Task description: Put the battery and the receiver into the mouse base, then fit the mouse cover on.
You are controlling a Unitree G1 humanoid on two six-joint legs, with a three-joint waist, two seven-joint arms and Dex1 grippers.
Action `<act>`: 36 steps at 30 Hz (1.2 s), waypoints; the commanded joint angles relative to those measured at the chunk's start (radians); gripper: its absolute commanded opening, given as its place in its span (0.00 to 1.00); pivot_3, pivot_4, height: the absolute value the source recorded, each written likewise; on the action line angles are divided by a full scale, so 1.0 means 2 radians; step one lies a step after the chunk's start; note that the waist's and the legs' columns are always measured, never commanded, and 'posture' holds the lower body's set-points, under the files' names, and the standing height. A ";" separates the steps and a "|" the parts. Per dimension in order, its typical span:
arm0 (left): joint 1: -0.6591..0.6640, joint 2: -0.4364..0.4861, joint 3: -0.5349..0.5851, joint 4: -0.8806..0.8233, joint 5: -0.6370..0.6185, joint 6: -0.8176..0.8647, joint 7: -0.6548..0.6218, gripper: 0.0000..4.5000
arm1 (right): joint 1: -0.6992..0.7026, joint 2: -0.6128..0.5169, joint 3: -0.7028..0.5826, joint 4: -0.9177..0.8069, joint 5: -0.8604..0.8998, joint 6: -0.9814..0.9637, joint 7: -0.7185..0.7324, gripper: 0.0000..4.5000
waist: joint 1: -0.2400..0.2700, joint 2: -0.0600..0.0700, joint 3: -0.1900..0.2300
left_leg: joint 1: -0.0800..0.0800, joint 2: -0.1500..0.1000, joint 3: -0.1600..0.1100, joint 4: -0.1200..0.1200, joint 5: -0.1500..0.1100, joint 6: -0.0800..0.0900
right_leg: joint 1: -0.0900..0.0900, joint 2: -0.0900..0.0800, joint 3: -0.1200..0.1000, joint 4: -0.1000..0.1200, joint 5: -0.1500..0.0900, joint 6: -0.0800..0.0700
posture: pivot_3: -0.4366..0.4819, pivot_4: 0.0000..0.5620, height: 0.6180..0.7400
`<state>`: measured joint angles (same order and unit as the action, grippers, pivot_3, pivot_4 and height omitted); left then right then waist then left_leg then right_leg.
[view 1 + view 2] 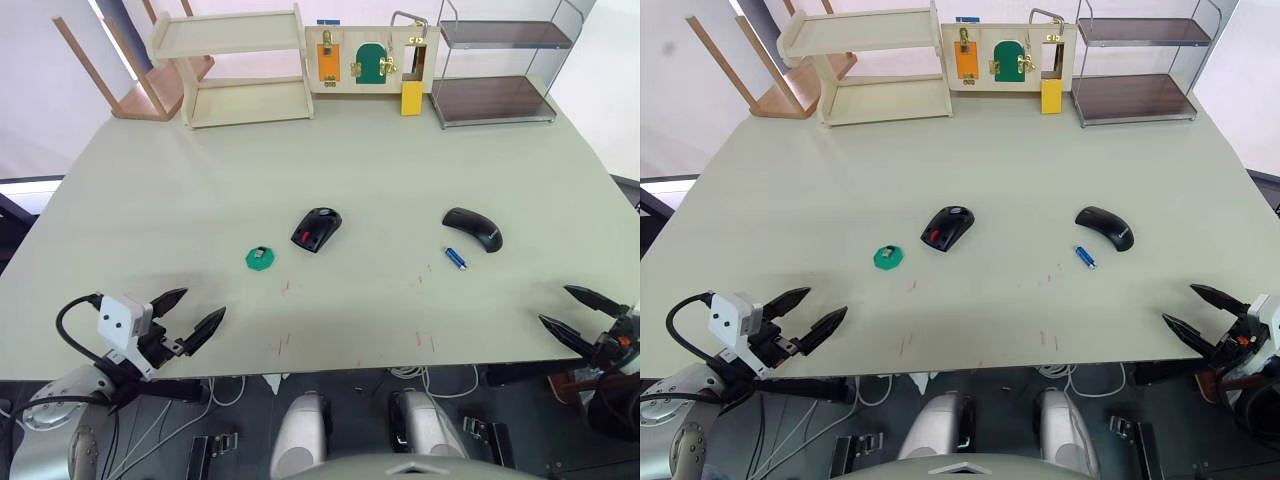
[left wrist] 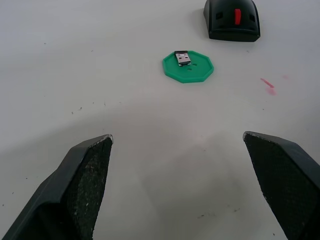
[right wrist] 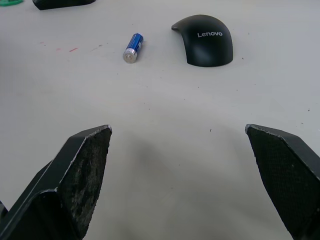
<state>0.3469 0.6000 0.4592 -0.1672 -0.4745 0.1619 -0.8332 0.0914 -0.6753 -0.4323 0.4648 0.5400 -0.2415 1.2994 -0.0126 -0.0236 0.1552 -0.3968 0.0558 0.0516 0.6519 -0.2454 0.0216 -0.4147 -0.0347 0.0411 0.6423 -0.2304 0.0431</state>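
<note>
**Four parts laid out on the worktop, both hands spread and empty**

At the near left corner of the worktop (image 1: pixel 120 170) the left hand (image 1: pixel 192 318) hangs just over the edge, its two black fingers spread wide and holding nothing. Further in, left of centre, a green disc (image 1: pixel 259 258) lies flat with the receiver (image 2: pixel 182 58) resting on top of it. Just right of the disc and a little farther from the near edge sits the mouse base (image 1: pixel 316 229), its red inner part showing, apart from the disc. Well to the right lies the battery (image 1: pixel 455 258), on its side, and just beyond it towards the far edge the mouse cover (image 1: pixel 473 229), dome up, close to the battery but not touching. At the near right corner the right hand (image 1: pixel 569 315) has its fingers spread too, empty, well clear of the battery and cover.
</note>
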 commanded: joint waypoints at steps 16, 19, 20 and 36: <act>0.003 -0.002 0.005 -0.010 -0.004 -0.012 -0.002 0.99 | -0.010 0.001 -0.014 0.011 0.011 -0.022 0.016 1.00 | 0.000 0.000 0.000 | 0.000 0.000 0.000 0.000 0.000 0.000 | 0.000 0.000 0.000 0.000 0.000 0.000 | 0.48 0.27 1.00; 0.001 -0.002 0.004 -0.019 -0.006 -0.009 -0.001 0.99 | -0.016 0.000 -0.015 0.014 0.015 -0.022 0.028 1.00 | 0.000 0.000 0.000 | 0.000 0.000 0.000 0.000 0.000 0.000 | 0.000 0.000 0.000 0.000 0.000 0.000 | 0.48 0.27 1.00; 0.000 -0.002 0.004 -0.023 -0.007 -0.008 0.000 0.99 | -0.016 0.001 -0.015 0.013 0.018 -0.021 0.033 1.00 | 0.000 0.000 0.000 | 0.000 0.000 0.000 0.000 0.000 0.000 | 0.000 0.000 0.000 0.000 0.000 0.000 | 0.48 0.27 1.00; -0.018 -0.002 -0.029 -0.201 -0.063 0.126 0.079 0.99 | -0.028 -0.028 -0.011 -0.034 0.095 0.046 0.157 1.00 | 0.000 0.000 0.000 | 0.001 0.000 0.000 0.000 0.000 0.000 | 0.001 0.000 0.000 0.000 0.000 0.000 | 0.48 0.27 1.00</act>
<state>0.3329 0.6003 0.4074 -0.5141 -0.5715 0.3851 -0.7148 0.0439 -0.7129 -0.4324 0.4303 0.6929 -0.1576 1.5940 -0.0119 -0.0234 0.1551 -0.3955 0.0558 0.0506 0.6528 -0.2453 0.0218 -0.4133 -0.0336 0.0410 0.6433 -0.2302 0.0431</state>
